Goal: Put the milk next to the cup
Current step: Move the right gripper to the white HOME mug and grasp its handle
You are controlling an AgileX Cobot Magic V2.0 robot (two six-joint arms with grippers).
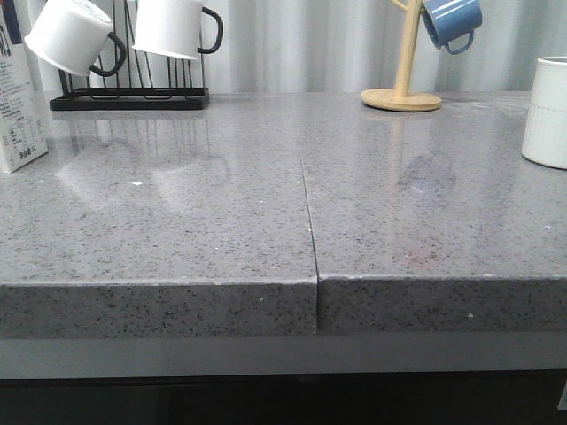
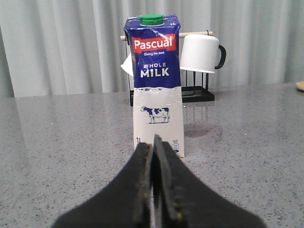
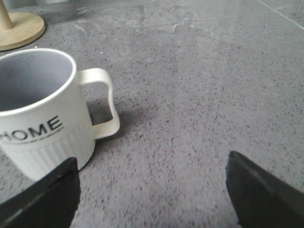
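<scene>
1. Standing upright at the far left edge of the front view, the milk (image 1: 18, 97) sits on the grey speckled table (image 1: 221, 230), only partly in frame there.
2. From the left wrist view the milk (image 2: 156, 85) faces the camera squarely: blue top, green cap, cow picture on the white lower half.
3. Right in front of it, the left tool (image 2: 154, 156) has its dark fingers pressed together, nothing between them, tips well above the table.
4. Over on the far right of the table stands the cup (image 1: 547, 111), well apart from the milk.
5. The right wrist view shows the cup (image 3: 40, 111) upright and empty, "HOME" on its side, ribbed lower half, white handle.
6. The right tool (image 3: 152, 190) is spread wide, both fingers still high above the table.
7. Behind the milk, a black rack (image 1: 128, 93) carries white mugs with black handles (image 1: 173, 27).
8. A wooden mug tree (image 1: 403, 80) holds a small blue mug (image 1: 452, 22) near the back right.
</scene>
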